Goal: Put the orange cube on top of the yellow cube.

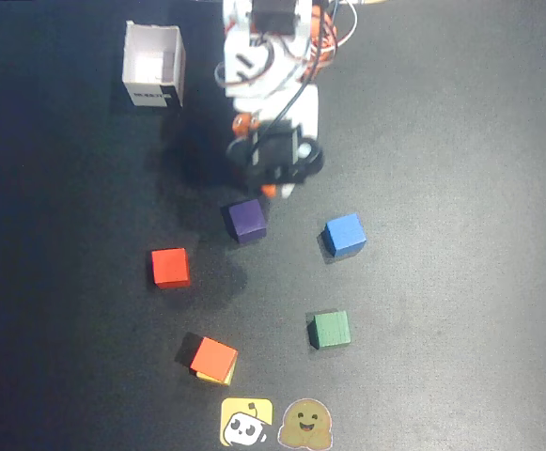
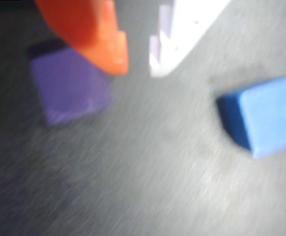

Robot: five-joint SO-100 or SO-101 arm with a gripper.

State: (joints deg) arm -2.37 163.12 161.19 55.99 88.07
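Orange cube (image 1: 214, 357) already sits on the yellow cube (image 1: 222, 378) in the overhead view, near the bottom edge of the black table (image 1: 460, 141) and just above the cartoon-face sticker (image 1: 246, 422). It is matte, solid orange and turned slightly off square, so a sliver of pale yellow shows along its lower right side. My gripper (image 1: 274, 188) hangs well apart from the stack, up by the purple cube (image 1: 245, 220), with the blue cube (image 1: 345, 235), red cube (image 1: 170, 267) and green cube (image 1: 330, 329) spread between. A white box (image 1: 152, 66) stands at top left.

Wrist view, blurred: my gripper (image 2: 135, 66) shows an orange finger and a white finger with a bare gap between them, parted and empty, above the purple cube (image 2: 69, 86) at left and the blue cube (image 2: 266, 115) at right. Neither stacked cube appears here.

My judgement: the placing looks done. Doing this step well means drawing clear without brushing the loose cubes, leaving the skewed stack undisturbed.
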